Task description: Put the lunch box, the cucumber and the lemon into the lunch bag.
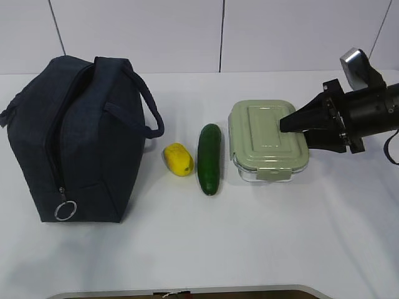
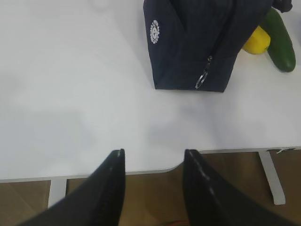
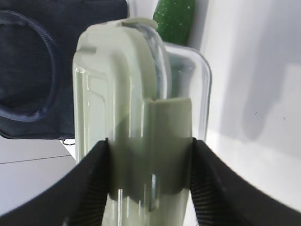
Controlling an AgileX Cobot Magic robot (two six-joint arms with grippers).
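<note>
The lunch box (image 1: pixel 265 140), clear glass with a sage-green lid, is held up right of centre above the white table. My right gripper (image 1: pixel 294 128) comes in from the right and its jaws press both sides of the box's end latch; in the right wrist view my right gripper (image 3: pixel 149 143) holds the lunch box (image 3: pixel 122 94). The cucumber (image 1: pixel 209 159) lies left of the box and the lemon (image 1: pixel 178 159) left of that. The navy lunch bag (image 1: pixel 81 137) stands at far left. My left gripper (image 2: pixel 153 153) is open and empty over the table's front edge, out of the exterior view.
The bag's silver ring pull (image 1: pixel 65 210) hangs low on its near end, and a strap handle (image 1: pixel 149 109) loops toward the lemon. The left wrist view shows the bag (image 2: pixel 188 42), lemon (image 2: pixel 257 41) and cucumber (image 2: pixel 281 42) far ahead. The table's front edge (image 1: pixel 187 289) is near.
</note>
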